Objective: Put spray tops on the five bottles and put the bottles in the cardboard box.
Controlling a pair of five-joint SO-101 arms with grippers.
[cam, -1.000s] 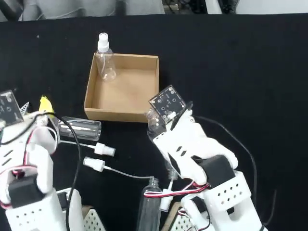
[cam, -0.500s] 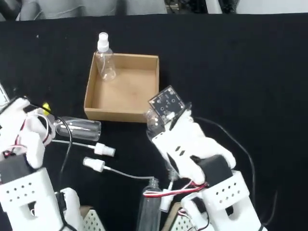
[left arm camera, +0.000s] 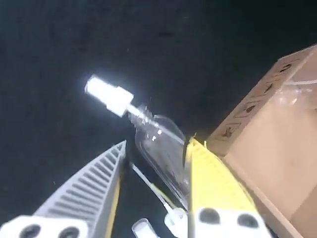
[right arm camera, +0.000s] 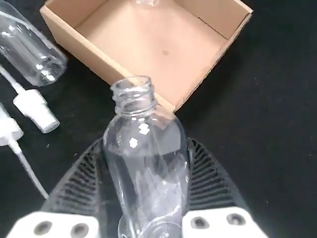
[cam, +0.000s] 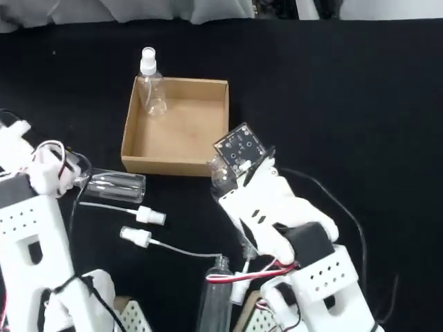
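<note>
1 capped bottle [cam: 149, 86] stands in your cardboard box [cam: 166, 164].
Outside: 1 uncapped bottle [right arm camera: 146, 163] gripped, 1 lying bottle [cam: 116, 185] near 2 spray tops [cam: 149, 215].

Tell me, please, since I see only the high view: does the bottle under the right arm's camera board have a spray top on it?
Observer: No. The right wrist view shows the right gripper shut on a bottle whose neck is open.
Operator: Is the left gripper holding anything?
Observer: No, it is open and clamps nothing.
Operator: And the lying bottle beside the cardboard box?
Observer: In the left wrist view its neck carries a white spray top.
</note>
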